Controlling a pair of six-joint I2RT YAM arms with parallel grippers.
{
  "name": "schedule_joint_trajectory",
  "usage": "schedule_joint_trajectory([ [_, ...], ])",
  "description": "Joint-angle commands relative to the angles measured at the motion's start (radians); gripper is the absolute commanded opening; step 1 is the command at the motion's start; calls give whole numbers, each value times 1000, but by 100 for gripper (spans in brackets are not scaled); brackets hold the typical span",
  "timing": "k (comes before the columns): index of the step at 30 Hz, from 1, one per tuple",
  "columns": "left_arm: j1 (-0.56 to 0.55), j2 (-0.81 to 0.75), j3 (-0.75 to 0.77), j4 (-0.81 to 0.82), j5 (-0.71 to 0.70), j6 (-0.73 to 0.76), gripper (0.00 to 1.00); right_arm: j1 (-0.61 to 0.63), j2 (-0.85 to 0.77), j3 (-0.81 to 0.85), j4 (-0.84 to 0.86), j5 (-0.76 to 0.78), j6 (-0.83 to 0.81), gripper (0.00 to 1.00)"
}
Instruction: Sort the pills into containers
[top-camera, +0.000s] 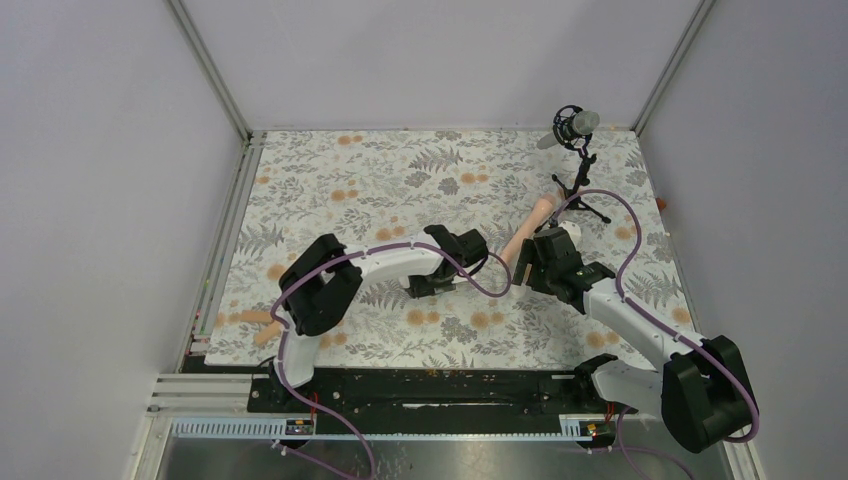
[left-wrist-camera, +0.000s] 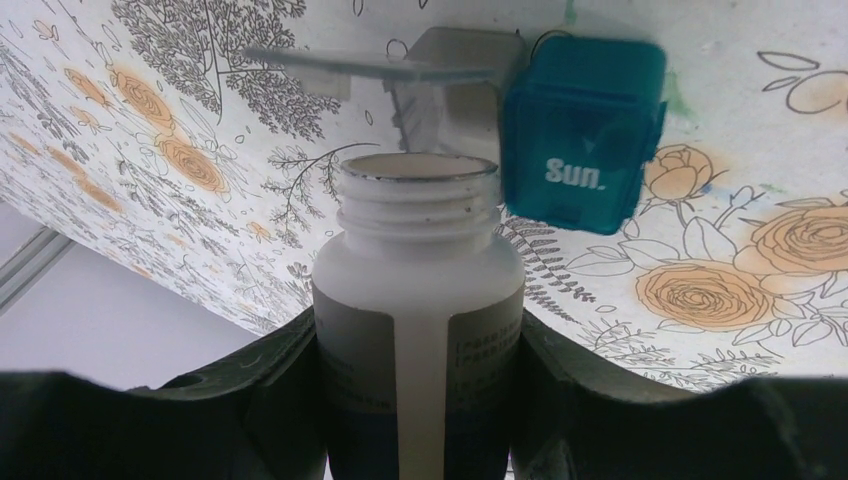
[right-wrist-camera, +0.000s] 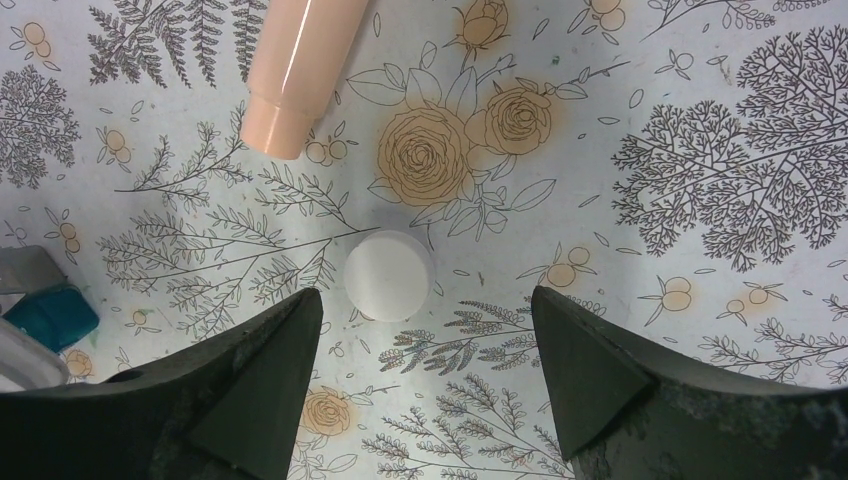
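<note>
My left gripper (left-wrist-camera: 420, 335) is shut on the white round bottle (left-wrist-camera: 420, 290), gripping its labelled body from both sides. The bottle has no cap on and its open mouth points away from the camera. Just beyond the mouth, to the right, the teal box (left-wrist-camera: 582, 135) marked "Sun." lies on the floral table with its lid (left-wrist-camera: 350, 68) shut. My right gripper (right-wrist-camera: 425, 300) hangs open over the table, and the bottle's white cap (right-wrist-camera: 390, 275) lies just ahead of its jaws, apart from both fingers. No pills show in any view.
A peach tube (right-wrist-camera: 300, 70) lies ahead and left of the right gripper, also seen as the peach tube (top-camera: 528, 228) from above. A black microphone (top-camera: 575, 125) on a tripod stands at the back right. Another peach object (top-camera: 255, 325) lies near the table's left front.
</note>
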Motion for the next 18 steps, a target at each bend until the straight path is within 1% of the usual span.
schedule_joint_trajectory([
  [1,-4,19,39,-10,-41,6,0,-7,0,-3,24,-1,-2,84],
  [8,-4,26,42,-8,-49,5,0,-7,2,0,24,-1,-2,84],
  [18,-6,-4,38,-16,-88,9,0,-7,3,2,24,-2,-3,84],
])
